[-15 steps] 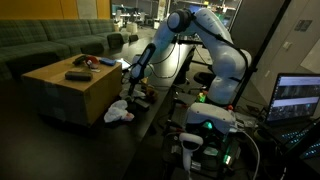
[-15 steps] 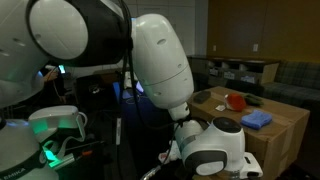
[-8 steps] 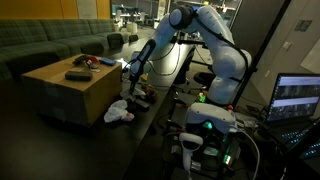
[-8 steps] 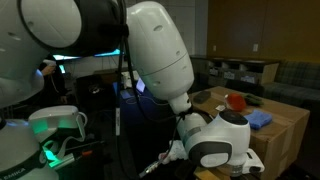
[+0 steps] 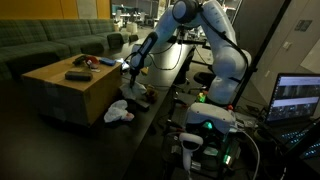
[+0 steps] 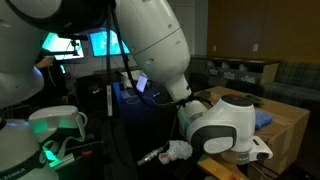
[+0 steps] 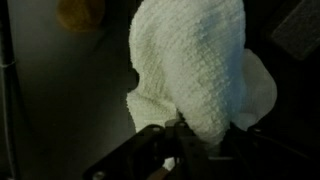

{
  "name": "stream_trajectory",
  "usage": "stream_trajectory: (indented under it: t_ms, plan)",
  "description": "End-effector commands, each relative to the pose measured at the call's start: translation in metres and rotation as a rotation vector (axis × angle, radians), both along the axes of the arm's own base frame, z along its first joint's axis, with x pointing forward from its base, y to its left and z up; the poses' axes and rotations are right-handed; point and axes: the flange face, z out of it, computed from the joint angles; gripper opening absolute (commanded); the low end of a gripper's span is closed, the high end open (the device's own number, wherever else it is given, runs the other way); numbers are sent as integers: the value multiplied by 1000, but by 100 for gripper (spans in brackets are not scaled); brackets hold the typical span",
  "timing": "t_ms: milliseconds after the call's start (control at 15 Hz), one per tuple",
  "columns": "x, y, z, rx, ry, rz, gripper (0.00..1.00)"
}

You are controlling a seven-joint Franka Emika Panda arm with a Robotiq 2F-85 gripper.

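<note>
exterior view: we barely make out the gripper (image 5: 129,74), small and dim beside the cardboard box (image 5: 60,88), white towel (image 5: 118,112) below it | exterior view: the arm (image 6: 150,50) hides both | wrist view: we see dark jaws nearly closed, pinching the white towel (image 7: 190,70)

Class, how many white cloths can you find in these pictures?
1: the white cloth is pinched in the tool, low beside the cardboard box. Others may be hidden behind the arm.
</note>
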Motion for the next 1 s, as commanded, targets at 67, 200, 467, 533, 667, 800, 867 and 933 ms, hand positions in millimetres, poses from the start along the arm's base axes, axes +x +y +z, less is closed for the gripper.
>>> stream_trajectory:
  t_ms: [67,200,467,533,667,800,867,933]
  plan:
    - [-11,2,48,-46,-19,-10,10]
    - [-14,3,65,-69,-38,-21,10]
    - [-13,8,107,-109,-94,-54,10]
    - [-12,10,119,-115,-108,-64,10]
    - [-7,18,142,-132,-145,-85,10]
    - [0,26,165,-147,-181,-110,10]
    - [4,31,177,-152,-200,-127,10]
    - [8,35,188,-157,-217,-144,10]
